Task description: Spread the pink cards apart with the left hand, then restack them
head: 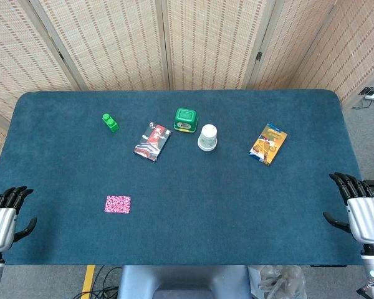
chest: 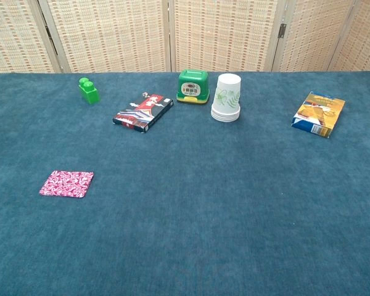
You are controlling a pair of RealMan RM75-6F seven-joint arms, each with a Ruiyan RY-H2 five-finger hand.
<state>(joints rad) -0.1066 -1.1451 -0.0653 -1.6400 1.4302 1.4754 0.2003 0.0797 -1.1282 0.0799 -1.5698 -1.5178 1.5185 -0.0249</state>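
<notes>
While we look over the blue felt surface (head: 187,249), woven screens (head: 206,43) behind it, pink cards (head: 118,204) stacked front-left, left robot hand (head: 3,215) and right robot hand (head: 359,208) spread, holding nothing, at our near corners.

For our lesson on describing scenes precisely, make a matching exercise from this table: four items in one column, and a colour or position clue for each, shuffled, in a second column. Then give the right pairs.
Column 1
1. pink cards
2. green block
3. paper cups
4. orange packet

Column 2
A. white stack, upside down, beside the green box
B. furthest towards the robot's right
C. flat and alone, nearest the left hand
D. small, at the far left of the back row

Pairs: 1-C, 2-D, 3-A, 4-B
</notes>
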